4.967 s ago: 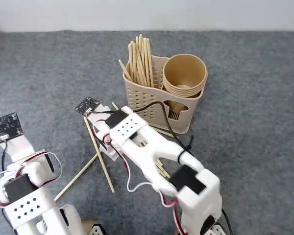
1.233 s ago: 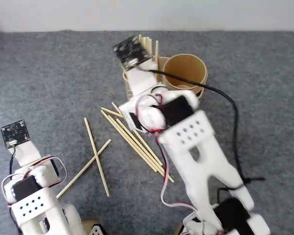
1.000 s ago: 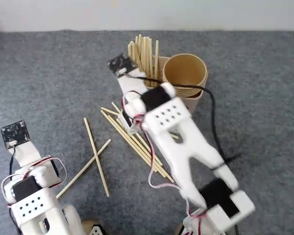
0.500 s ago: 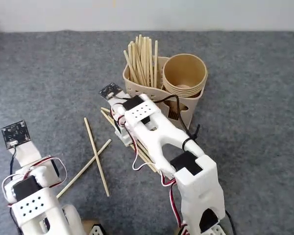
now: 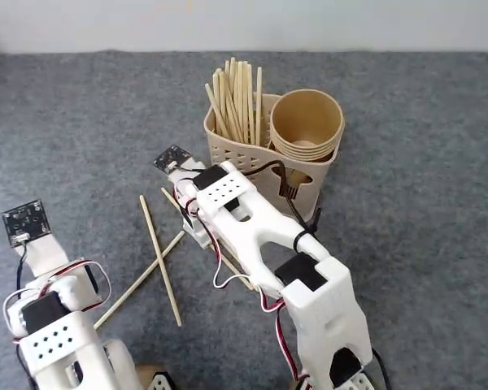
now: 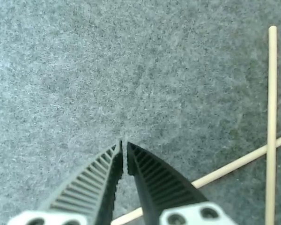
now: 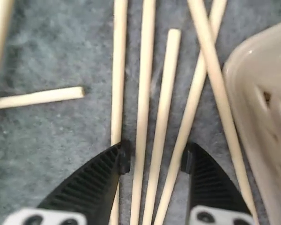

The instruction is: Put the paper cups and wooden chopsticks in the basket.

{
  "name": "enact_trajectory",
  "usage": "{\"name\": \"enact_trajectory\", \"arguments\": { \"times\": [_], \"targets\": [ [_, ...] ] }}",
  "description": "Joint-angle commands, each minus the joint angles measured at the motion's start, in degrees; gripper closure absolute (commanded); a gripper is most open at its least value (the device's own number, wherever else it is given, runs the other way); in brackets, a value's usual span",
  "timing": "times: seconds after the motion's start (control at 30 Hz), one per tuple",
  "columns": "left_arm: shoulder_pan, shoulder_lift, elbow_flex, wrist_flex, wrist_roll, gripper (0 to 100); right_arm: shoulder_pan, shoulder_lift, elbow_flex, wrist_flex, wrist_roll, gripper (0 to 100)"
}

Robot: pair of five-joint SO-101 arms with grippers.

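Here, beside the basket (image 5: 236,158), we are holding our right gripper (image 7: 155,154) open, empty, astride light, stiff chopsticks (image 7: 145,84), probably best pinched mid-length.

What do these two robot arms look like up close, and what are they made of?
The left arm and right arm are chunky white plastic shells with dotted hole patterns, joined by black motor blocks. Red, white and black cables loop between joints. Each carries a small black camera board at its wrist. The jaws are black, pointed and ribbed inside.
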Motion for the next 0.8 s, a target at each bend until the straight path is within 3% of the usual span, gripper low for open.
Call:
{"name": "enact_trajectory", "arguments": {
  "times": [0.0, 0.13, 0.53, 0.77],
  "targets": [
    [-0.3, -1.1, -0.4, -1.1, -0.4, 99, -0.7, 2.3, -1.1, -0.6, 2.1, 84.0],
    [-0.3, -1.1, -0.4, -1.1, -0.4, 99, -1.5, 0.7, -1.1, -0.8, 2.3, 98.9],
    [-0.3, -1.1, -0.4, -1.1, -0.4, 99, -5.5, -8.0, -1.1, -0.2, 2.3, 99.1],
    [-0.3, -1.1, -0.4, -1.1, -0.4, 99, -6.0, -20.5, -1.1, 4.1, 2.3, 99.1]
  ]
}}
